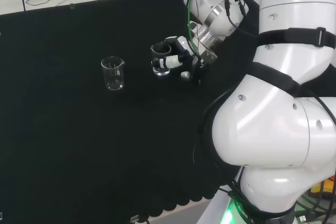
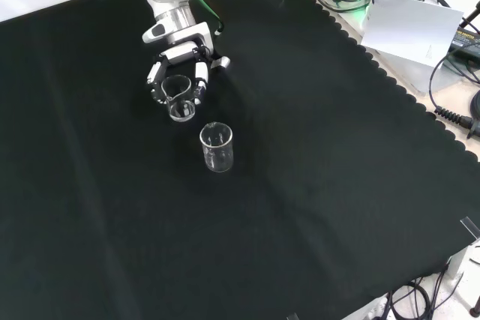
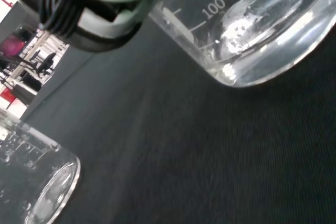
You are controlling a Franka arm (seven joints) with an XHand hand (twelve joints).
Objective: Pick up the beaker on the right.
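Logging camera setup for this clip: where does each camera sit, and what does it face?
Head view: behind and above the base, over white arm links; hand curled round right beaker.
Front view: opposite, looking down; hand enters from top.
Wrist view: past the palm, held beaker close.
Shared: free beaker.

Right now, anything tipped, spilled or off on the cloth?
Nothing stands out. Two clear beakers are on the black cloth. The free beaker stands upright and looks empty. The hand has its fingers curled around the other beaker, which also looks upright. No liquid or broken glass visible on the cloth.
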